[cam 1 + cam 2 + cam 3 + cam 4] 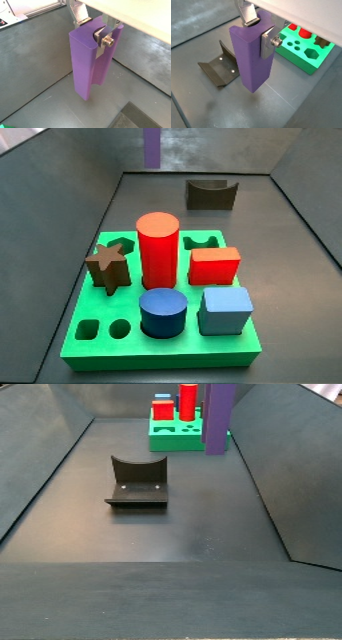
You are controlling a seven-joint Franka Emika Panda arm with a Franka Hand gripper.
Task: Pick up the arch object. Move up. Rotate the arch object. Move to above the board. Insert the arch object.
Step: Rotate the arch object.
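Bench: dark grey floor walled by sloped grey panels, bare except for the rig parts and the block set.
Arch: my purple arch hangs clear of the bench, long axis upright; in a side view its lower part shows in front of the board, and another side view catches only a purple strip at the top edge.
Handling: I judge it a rigid, light block with smooth flat faces, so slip is the risk, not crushing. A hold across the thin dimension near one end suits it, and that is where I have it.
Tool: my tool is pinching the arch near its upper end, silver plates flat against two opposite faces; both wrist views show metal touching purple.
Pose: wrist pointing straight down, arch dangling below it like a plumb bob, well above the floor.
Board: the green board carries a red cylinder, blue cylinder, red cube, blue cube and brown star.
Fixture: the fixture stands near the bench's centre, at 7 o'clock from the arch in that side view.
Stage: I judge the lift done; the turn and the travel over the board remain.
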